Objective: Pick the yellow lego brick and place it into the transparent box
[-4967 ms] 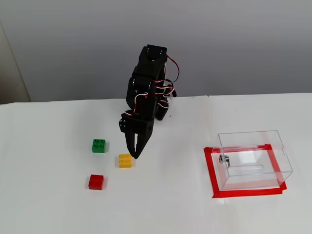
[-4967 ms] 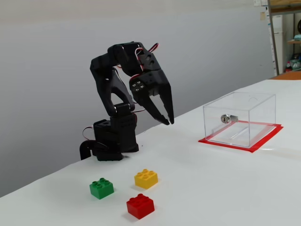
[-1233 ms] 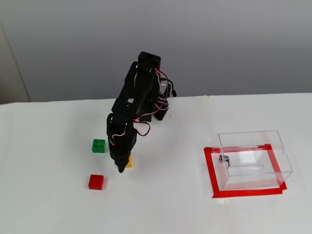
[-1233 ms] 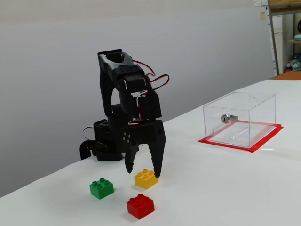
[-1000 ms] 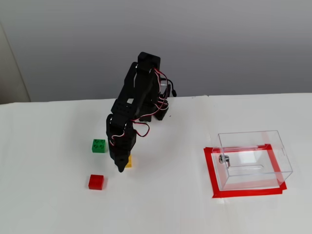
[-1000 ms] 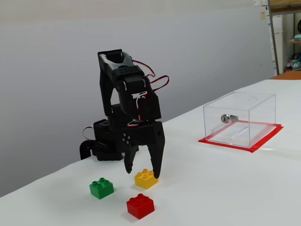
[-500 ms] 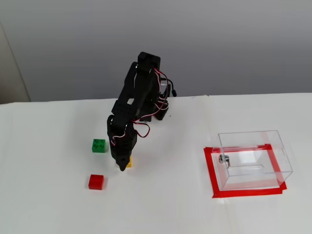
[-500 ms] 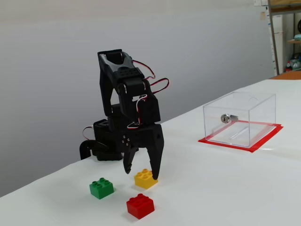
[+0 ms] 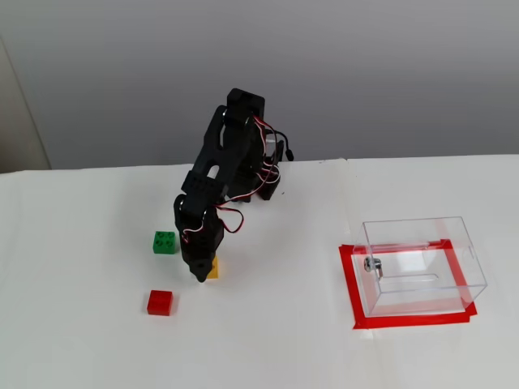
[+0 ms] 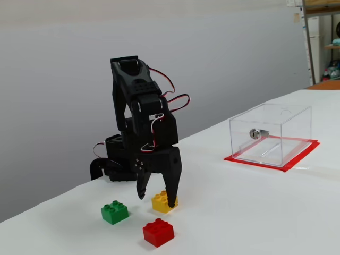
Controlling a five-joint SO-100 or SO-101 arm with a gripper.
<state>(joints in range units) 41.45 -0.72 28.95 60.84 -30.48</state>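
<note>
The yellow lego brick (image 10: 159, 201) lies on the white table, with only its right edge (image 9: 213, 268) showing beside the arm from above. My black gripper (image 10: 156, 198) points straight down over it and is open, one finger on each side of the brick, tips near the table. In the high fixed view the gripper (image 9: 199, 274) covers most of the brick. Nothing is held. The transparent box (image 9: 422, 263) stands far to the right on a red tape frame, and its metal knob (image 10: 255, 133) shows on one wall.
A green brick (image 9: 165, 241) sits just left of the gripper and a red brick (image 9: 160, 302) lies in front of it, both close to the yellow one. Red tape (image 10: 297, 159) outlines the box. The arm's base (image 10: 119, 162) stands behind the bricks.
The gripper has sunk lower and shifted slightly, so its open fingers now straddle the yellow brick. Bricks and box have not moved.
</note>
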